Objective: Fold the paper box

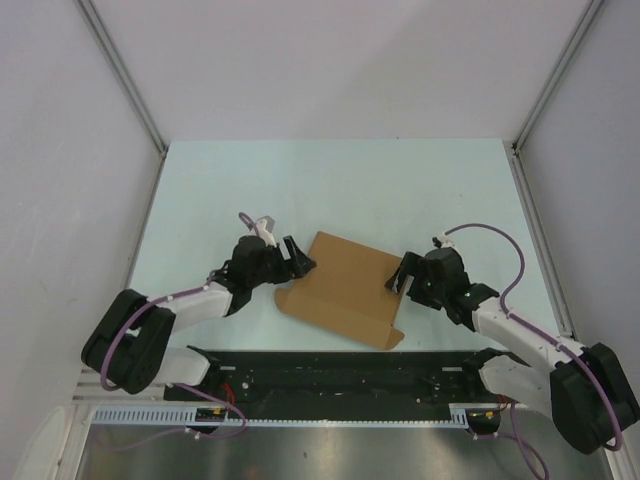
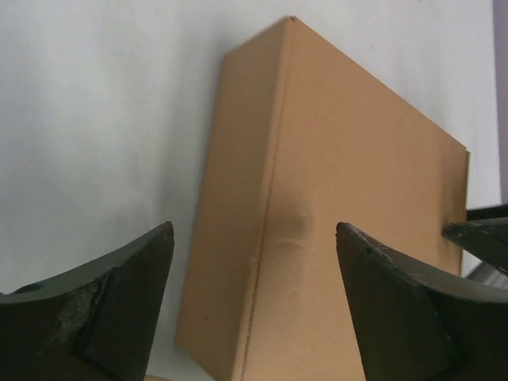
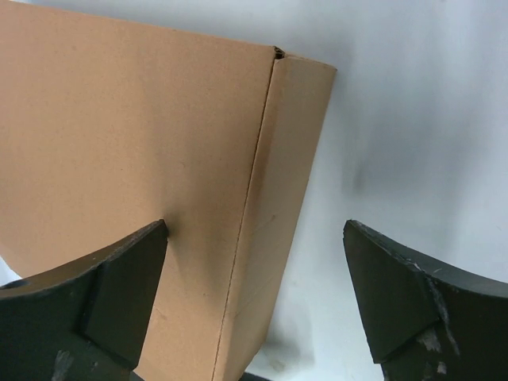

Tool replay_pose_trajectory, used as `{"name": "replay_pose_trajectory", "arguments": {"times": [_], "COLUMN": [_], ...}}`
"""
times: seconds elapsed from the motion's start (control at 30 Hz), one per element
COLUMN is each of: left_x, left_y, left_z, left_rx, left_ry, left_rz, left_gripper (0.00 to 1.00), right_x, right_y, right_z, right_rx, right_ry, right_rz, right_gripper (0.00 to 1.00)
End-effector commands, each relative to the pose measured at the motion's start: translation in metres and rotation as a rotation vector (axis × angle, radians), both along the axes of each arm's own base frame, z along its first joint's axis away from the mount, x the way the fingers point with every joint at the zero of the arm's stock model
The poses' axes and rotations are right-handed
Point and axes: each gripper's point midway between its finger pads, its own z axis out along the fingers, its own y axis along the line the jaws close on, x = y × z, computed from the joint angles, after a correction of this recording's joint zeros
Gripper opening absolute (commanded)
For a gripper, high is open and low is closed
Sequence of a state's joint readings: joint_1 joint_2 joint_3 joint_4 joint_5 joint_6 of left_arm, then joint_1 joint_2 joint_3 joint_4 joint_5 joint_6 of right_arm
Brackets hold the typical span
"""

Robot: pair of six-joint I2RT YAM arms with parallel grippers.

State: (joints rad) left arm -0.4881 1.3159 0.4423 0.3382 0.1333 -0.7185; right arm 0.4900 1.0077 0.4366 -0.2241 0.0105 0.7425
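The paper box [image 1: 345, 288] is a shallow, partly closed box of plain brown cardboard, lying flat and turned at an angle in the middle of the table. My left gripper [image 1: 297, 256] is open at the box's left end. In the left wrist view its fingers stand wide apart [image 2: 254, 230] over the box's left edge [image 2: 341, 198], holding nothing. My right gripper [image 1: 400, 278] is open at the box's right end. In the right wrist view it spans [image 3: 255, 226] the box's side wall [image 3: 143, 143], with one fingertip [image 3: 151, 246] against the lid.
The pale table [image 1: 330, 190] stretches behind the box, bounded by white walls with metal posts [image 1: 120, 75]. A black rail [image 1: 340, 375] runs along the near edge between the arm bases. The right arm's purple cable [image 1: 500, 240] loops above it.
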Motion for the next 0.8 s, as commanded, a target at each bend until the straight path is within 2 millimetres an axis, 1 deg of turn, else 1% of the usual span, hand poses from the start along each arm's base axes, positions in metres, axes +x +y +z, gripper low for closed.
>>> {"name": "replay_pose_trajectory", "arguments": {"times": [0.0, 0.03, 0.07, 0.1, 0.13, 0.17, 0.2, 0.23, 0.27, 0.3, 0.33, 0.37, 0.4, 0.43, 0.47, 0.5, 0.53, 0.57, 0.6, 0.63, 0.67, 0.7, 0.73, 0.77], "left_x": [0.010, 0.011, 0.008, 0.007, 0.007, 0.005, 0.004, 0.006, 0.006, 0.008, 0.010, 0.011, 0.017, 0.019, 0.021, 0.026, 0.029, 0.032, 0.038, 0.042, 0.047, 0.055, 0.058, 0.061], "left_y": [-0.028, -0.030, -0.033, -0.034, -0.035, -0.036, -0.037, -0.039, -0.039, -0.041, -0.042, -0.042, -0.044, -0.044, -0.045, -0.047, -0.048, -0.049, -0.052, -0.053, -0.054, -0.058, -0.059, -0.061], "left_z": [0.027, 0.026, 0.018, 0.014, 0.012, 0.006, 0.003, 0.004, -0.001, 0.001, 0.001, -0.001, 0.004, 0.002, -0.001, 0.002, 0.002, -0.001, 0.003, -0.003, -0.005, 0.001, -0.008, -0.008], "left_rx": [-0.120, -0.126, -0.128, -0.133, -0.141, -0.145, -0.153, -0.161, -0.159, -0.166, -0.164, -0.160, -0.157, -0.148, -0.143, -0.142, -0.141, -0.136, -0.142, -0.134, -0.129, -0.131, -0.118, -0.117], "left_ry": [-0.064, -0.063, -0.037, -0.023, -0.023, -0.005, 0.008, 0.003, 0.017, 0.013, 0.015, 0.019, 0.006, 0.013, 0.020, 0.012, 0.012, 0.022, 0.010, 0.024, 0.026, 0.010, 0.030, 0.033], "left_rz": [-0.098, -0.107, -0.121, -0.122, -0.127, -0.133, -0.132, -0.132, -0.131, -0.132, -0.132, -0.133, -0.131, -0.130, -0.129, -0.128, -0.123, -0.119, -0.118, -0.111, -0.108, -0.108, -0.106, -0.112], "left_gripper": [0.84, 0.82, 0.79, 0.71, 0.65, 0.60, 0.49, 0.43, 0.39, 0.31, 0.27, 0.24, 0.19, 0.18, 0.18, 0.18, 0.18, 0.18, 0.19, 0.19, 0.20, 0.20, 0.20, 0.21], "right_x": [0.007, 0.008, 0.008, 0.010, 0.012, 0.013, 0.014, 0.015, 0.013, 0.020, 0.024, 0.025, 0.029, 0.034, 0.034, 0.037, 0.044, 0.049, 0.051, 0.062, 0.068, 0.073, 0.077, 0.087], "right_y": [-0.001, 0.003, 0.003, 0.003, 0.003, 0.003, 0.004, 0.004, 0.004, 0.006, 0.006, 0.005, 0.004, 0.002, 0.001, -0.001, 0.000, -0.004, -0.007, -0.006, -0.010, -0.012, -0.013, -0.013], "right_z": [-0.015, -0.016, -0.018, -0.018, -0.022, -0.024, -0.025, -0.029, -0.032, -0.028, -0.026, -0.030, -0.029, -0.029, -0.033, -0.034, -0.031, -0.032, -0.037, -0.031, -0.030, -0.034, -0.034, -0.028], "right_rx": [-0.005, 0.013, 0.017, 0.019, 0.016, 0.016, 0.016, 0.014, 0.008, 0.022, 0.028, 0.021, 0.021, 0.022, 0.014, 0.006, 0.008, 0.006, -0.006, 0.000, -0.003, -0.010, -0.020, -0.020], "right_ry": [-0.003, -0.004, -0.002, -0.003, -0.001, 0.000, 0.002, 0.007, 0.020, -0.007, -0.020, -0.015, -0.020, -0.027, -0.014, -0.013, -0.026, -0.027, -0.013, -0.032, -0.033, -0.020, -0.017, -0.033], "right_rz": [-0.011, 0.008, 0.013, 0.010, 0.012, 0.013, 0.016, 0.016, 0.017, 0.017, 0.014, 0.012, 0.010, -0.001, 0.005, 0.002, 0.001, -0.013, -0.013, -0.018, -0.031, -0.036, -0.032, -0.037], "right_gripper": [0.95, 0.90, 0.87, 0.82, 0.79, 0.76, 0.70, 0.67, 0.64, 0.60, 0.58, 0.55, 0.53, 0.49, 0.47, 0.46, 0.45, 0.45, 0.43, 0.42, 0.40, 0.40, 0.39, 0.39]}}
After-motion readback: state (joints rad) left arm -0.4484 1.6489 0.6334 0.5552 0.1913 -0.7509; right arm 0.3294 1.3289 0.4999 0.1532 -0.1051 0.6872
